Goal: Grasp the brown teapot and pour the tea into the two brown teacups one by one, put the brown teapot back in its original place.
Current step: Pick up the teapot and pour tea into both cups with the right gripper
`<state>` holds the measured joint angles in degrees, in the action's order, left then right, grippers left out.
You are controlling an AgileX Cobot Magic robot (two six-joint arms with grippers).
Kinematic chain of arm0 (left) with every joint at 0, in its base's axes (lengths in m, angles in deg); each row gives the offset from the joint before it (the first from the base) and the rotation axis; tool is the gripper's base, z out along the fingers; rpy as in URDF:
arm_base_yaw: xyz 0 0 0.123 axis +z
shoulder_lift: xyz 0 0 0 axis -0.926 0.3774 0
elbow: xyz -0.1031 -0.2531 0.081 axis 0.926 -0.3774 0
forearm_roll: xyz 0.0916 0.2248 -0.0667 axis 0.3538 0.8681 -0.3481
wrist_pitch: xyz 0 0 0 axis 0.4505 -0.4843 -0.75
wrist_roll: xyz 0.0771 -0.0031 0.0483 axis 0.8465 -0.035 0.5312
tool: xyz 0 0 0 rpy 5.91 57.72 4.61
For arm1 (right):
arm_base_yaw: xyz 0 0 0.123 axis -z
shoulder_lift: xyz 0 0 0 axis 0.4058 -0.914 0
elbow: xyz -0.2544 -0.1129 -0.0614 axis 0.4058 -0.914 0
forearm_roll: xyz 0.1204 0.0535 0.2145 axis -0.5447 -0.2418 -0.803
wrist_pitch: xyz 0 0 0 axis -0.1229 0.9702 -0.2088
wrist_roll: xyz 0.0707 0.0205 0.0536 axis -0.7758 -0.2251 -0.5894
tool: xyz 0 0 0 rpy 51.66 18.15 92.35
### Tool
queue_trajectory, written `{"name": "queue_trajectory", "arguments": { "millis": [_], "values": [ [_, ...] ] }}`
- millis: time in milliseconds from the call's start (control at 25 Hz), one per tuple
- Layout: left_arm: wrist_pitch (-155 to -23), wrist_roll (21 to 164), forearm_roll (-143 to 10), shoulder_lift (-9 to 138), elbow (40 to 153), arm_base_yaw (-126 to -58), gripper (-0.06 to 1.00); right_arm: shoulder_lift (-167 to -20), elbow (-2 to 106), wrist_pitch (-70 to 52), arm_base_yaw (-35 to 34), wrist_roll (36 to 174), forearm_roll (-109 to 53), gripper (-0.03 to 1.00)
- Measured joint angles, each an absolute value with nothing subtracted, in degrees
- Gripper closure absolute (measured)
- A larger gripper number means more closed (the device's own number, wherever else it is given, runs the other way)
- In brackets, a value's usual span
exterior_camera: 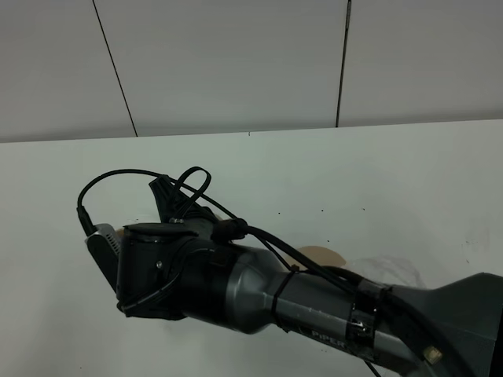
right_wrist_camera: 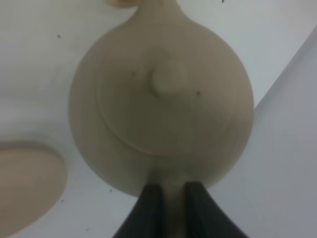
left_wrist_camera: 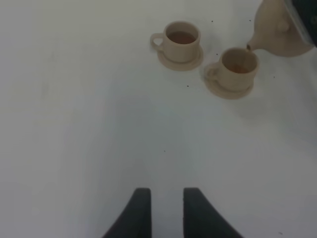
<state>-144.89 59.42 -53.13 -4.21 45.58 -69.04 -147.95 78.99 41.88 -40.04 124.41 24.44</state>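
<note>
The round tan clay teapot is held tilted, its loop handle clamped between the closed black fingers of the right gripper, spout over the nearer of two small tan clay teacups. The left gripper, slightly parted, holds nothing.

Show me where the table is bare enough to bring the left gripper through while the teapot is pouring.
Bare table runs from the left gripper up to the cups. It is crowded where the filled cup and the second cup sit close on their saucers, with the teapot tilted over the second, held by the right gripper. The empty big saucer lies beside the teapot.
</note>
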Motion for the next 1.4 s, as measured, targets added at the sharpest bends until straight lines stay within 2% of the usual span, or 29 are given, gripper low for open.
{"name": "queue_trajectory", "arguments": {
  "millis": [1400],
  "values": [
    [-144.89, 59.42, -53.13, -4.21, 45.58, -69.04, 0.71, -147.95, 78.99, 43.40, -41.09, 124.13, 29.12, 0.87]
  ]
}}
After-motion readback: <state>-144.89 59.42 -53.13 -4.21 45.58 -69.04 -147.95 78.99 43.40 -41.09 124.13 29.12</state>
